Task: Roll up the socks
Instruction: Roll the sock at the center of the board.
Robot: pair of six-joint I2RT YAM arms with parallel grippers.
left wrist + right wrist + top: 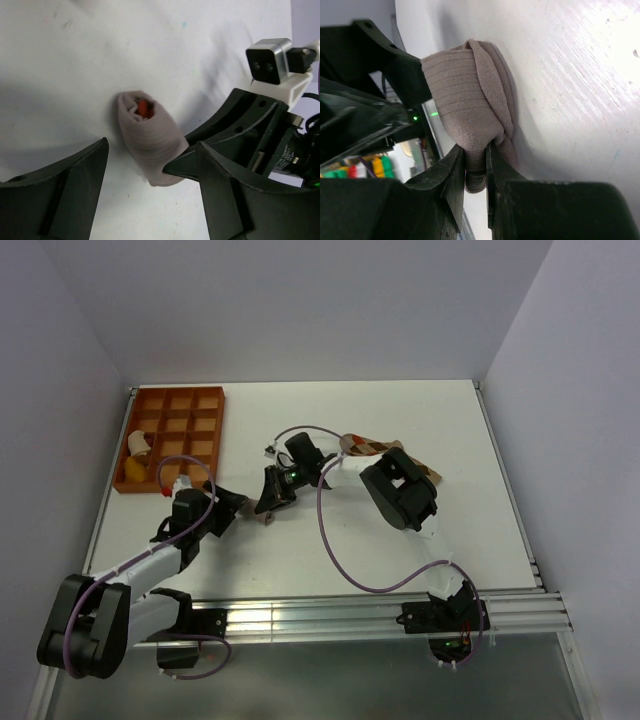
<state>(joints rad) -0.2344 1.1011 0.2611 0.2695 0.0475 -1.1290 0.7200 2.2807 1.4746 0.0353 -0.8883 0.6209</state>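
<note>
The grey-brown sock (145,135) is lying on the white bench (450,420) as a tight roll, near the middle and a little towards the left arm, with a spot of red showing in its open end. The right hand (475,152) is pinching the lower end of the roll, its two fingers standing narrow with the fabric bunching between them. The left hand (152,150) is hanging just to the left of the roll with its fingers spread wide, one on each side of the sock and neither touching it. The argyle sock (372,446) is lying flat farther back, partly covered by the right arm. An orange tray (205,400) of small compartments is sitting at the far left corner.
</note>
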